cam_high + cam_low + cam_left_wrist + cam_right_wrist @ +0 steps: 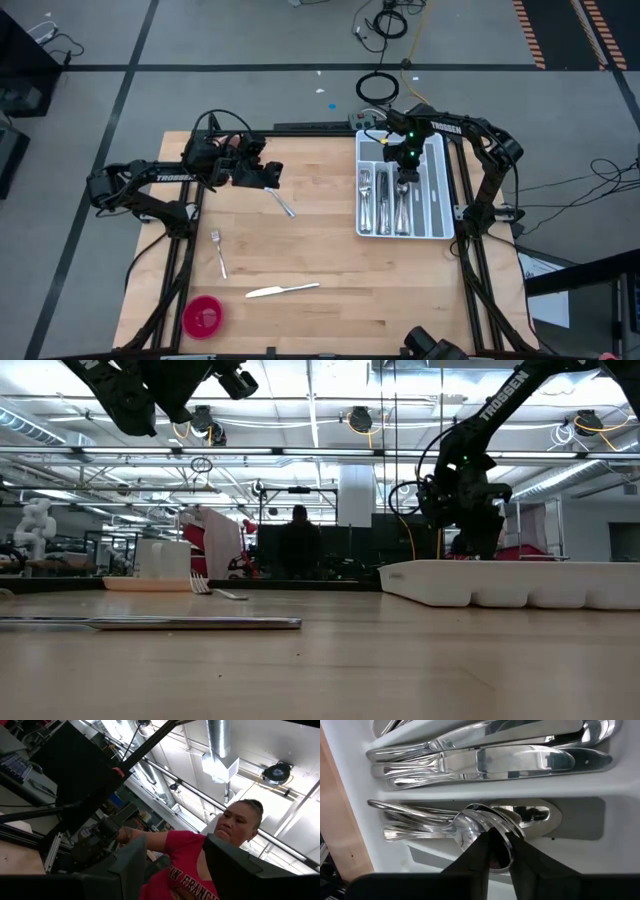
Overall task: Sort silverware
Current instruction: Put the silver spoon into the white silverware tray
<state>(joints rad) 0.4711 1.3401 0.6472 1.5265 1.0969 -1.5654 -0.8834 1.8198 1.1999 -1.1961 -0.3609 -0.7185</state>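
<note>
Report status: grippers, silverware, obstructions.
Right gripper low over the tray's spoons. Left gripper open, raised. Fork, knife, one more piece unsorted.

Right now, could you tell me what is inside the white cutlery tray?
The tray holds sorted silverware: knives in one slot, spoons in the next, where the right gripper reaches in. The gripper hides part of the spoon bowls.

Glossy metal silverware (485, 762), smooth white tray (437, 190)
</note>
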